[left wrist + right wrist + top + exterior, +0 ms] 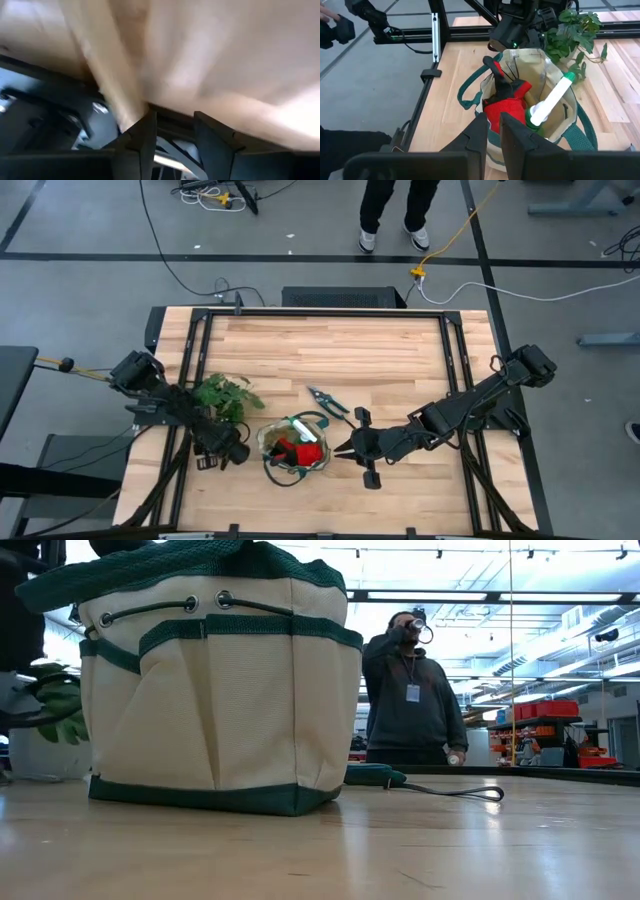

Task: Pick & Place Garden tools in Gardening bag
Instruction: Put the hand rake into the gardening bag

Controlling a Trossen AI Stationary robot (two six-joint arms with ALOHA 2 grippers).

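The gardening bag (293, 448), beige canvas with green trim, stands upright on its base near the table's front middle (215, 700). Red-and-black gloves (506, 102) and the green spray bottle with white trigger (551, 100) stick out of its open top. Pruning shears (328, 400) lie flat on the table behind the bag. My left gripper (228, 452) hangs low over the table just left of the bag, open and empty (172, 117). My right gripper (343, 448) is at the bag's right side, its fingers nearly together (493, 117). My right gripper comes slanting down from the table's right at the bag's top rim (492, 142) on its right side. Beige cloth shows in the narrow gap between the two fingers, which hide the contact itself. The bag stays upright on the table with its mouth open.
A leafy plant sprig (225, 395) lies behind my left gripper. One green loop handle (285, 478) sticks out at rim height in front of the bag. A person (410, 690) stands beyond the far edge. Bare wood stretches across the table's far half and right.
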